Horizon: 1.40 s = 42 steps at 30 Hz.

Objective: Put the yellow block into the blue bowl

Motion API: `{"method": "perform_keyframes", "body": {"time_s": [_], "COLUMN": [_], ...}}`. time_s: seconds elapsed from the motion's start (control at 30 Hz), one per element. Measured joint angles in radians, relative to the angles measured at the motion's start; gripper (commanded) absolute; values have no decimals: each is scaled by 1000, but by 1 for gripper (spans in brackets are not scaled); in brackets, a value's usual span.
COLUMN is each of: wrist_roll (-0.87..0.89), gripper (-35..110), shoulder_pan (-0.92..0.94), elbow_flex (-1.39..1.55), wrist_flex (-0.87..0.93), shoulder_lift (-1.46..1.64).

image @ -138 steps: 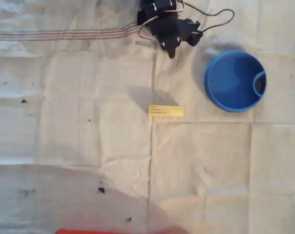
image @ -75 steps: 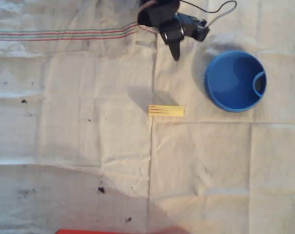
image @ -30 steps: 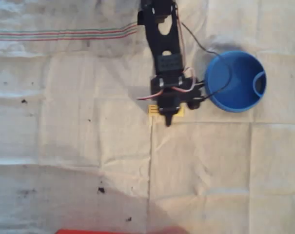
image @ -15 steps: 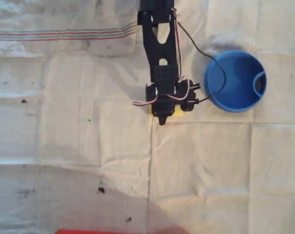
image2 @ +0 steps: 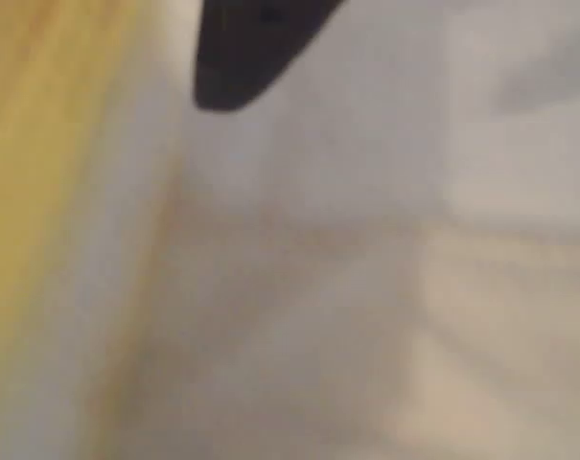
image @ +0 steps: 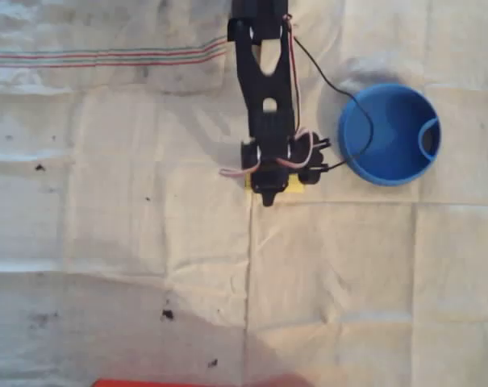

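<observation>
Reaching down from 12 o'clock, the arm is now lying stretched over the middle of the worktop [image: 147,242], where seconds ago it was folded up at the top edge and the yellow block [image: 295,185] lay fully uncovered. Over the last half second it is hardly shifting, only settling a touch lower.

In the overhead view the yellow block is lying flat on the cloth where it was before, and only slivers of it are peeking out at 3 and 9 o'clock of the jaws [image: 265,193]. In the wrist view the block is filling the left edge as a blurred yellow band [image2: 31,163], with one dark fingertip [image2: 246,48] showing at 12 o'clock and bare cloth beyond. Whether the jaws are spread or already pinching the block, I cannot tell; the arm's own body is hiding them from above, and the wrist picture is too close and soft.

This looks like the grasping step, with the lift not yet begun. The blue bowl [image: 389,135] is sitting at about 2 o'clock of the block, near but apart, a black cable crossing its rim.
</observation>
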Motion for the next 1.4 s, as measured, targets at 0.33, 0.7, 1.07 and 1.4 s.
{"method": "perform_keyframes", "body": {"time_s": [0.33, 0.7, 1.07, 1.4], "wrist_roll": [0, 0, 0, 29], "gripper": [6, 0, 0, 0], "shoulder_pan": [0, 0, -29, -146], "elbow_flex": [-2, -5, -115, -256], "wrist_flex": [0, -2, 167, 337], "shoulder_lift": [-26, -26, 173, 253]}}
